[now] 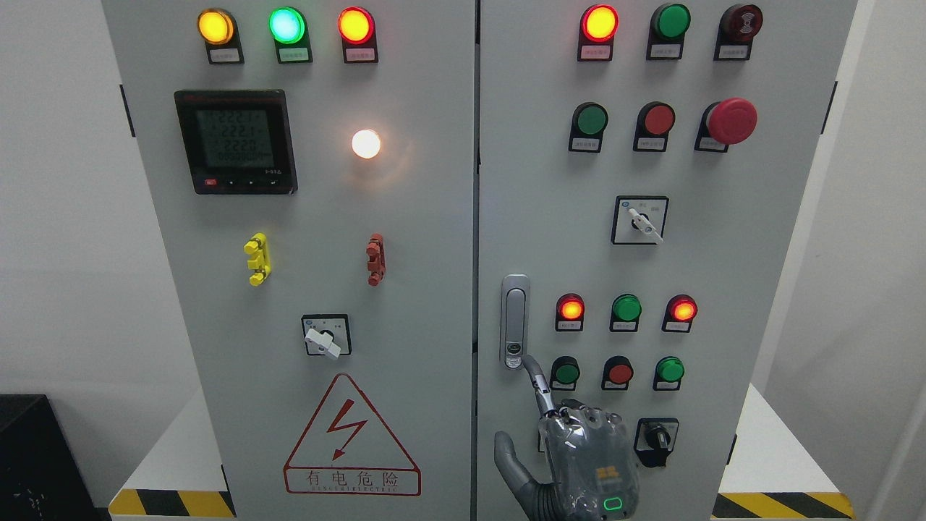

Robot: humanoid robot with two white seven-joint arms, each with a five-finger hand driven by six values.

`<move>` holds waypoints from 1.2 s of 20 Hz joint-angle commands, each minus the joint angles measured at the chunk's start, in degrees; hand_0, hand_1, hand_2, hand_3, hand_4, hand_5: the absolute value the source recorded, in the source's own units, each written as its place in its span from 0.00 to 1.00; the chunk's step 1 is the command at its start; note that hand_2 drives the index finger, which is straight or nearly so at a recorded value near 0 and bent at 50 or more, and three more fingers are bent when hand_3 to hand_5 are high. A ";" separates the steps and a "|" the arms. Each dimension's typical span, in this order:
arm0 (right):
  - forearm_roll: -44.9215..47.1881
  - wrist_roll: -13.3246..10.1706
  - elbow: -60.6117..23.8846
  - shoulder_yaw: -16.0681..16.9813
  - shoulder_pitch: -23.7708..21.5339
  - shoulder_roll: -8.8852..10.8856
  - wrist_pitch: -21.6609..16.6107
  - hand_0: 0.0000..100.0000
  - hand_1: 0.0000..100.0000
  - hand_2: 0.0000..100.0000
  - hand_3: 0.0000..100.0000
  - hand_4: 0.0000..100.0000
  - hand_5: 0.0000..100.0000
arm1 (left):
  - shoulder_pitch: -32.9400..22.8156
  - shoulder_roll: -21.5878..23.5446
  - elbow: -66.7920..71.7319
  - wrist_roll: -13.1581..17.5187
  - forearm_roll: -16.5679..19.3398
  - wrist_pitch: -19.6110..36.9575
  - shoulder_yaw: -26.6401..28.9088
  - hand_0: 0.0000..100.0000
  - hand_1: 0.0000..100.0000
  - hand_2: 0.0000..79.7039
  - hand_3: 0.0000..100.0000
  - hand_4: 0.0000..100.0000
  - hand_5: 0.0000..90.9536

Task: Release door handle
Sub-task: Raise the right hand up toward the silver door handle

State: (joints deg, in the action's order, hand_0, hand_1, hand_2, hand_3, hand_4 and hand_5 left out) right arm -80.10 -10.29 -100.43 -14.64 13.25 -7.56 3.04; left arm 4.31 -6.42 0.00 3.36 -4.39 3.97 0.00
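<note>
Right hand (pixel 579 456): I see it low on the right door, index finger (pixel 537 380) stretched up, thumb out to the left, other fingers folded; it grips nothing.
Contact: my fingertip sits at the lower end of the door handle (pixel 514 320), touching or just shy, I can't tell.
Handle: silver, upright, flush at the right door's left edge, beside the centre seam.

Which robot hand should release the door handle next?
The right hand. Its arm comes in right of the middle, and its pointing finger touches the bottom of the door handle. It still needs to press the button there. The left hand is out of view.
</note>
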 commanded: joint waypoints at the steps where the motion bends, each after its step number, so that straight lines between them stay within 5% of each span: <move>1: -0.94 0.44 3.40 -0.04 1.60 -0.08 0.39 0.51 0.36 0.00 1.00 0.90 0.95 | 0.00 0.00 -1.14 -0.02 0.00 -0.02 -1.23 0.00 0.00 0.03 0.09 0.01 0.00; 24: -1.47 0.53 4.28 -0.91 2.83 -0.44 0.48 0.49 0.36 0.00 1.00 0.90 0.95 | 0.00 0.00 -1.14 -0.02 0.00 -0.02 -1.23 0.00 0.00 0.03 0.09 0.01 0.00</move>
State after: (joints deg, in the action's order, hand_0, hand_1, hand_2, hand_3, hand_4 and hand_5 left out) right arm -81.35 -9.81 -97.07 -15.11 16.25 -7.78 3.50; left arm 4.31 -6.42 0.00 3.36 -4.39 3.97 0.00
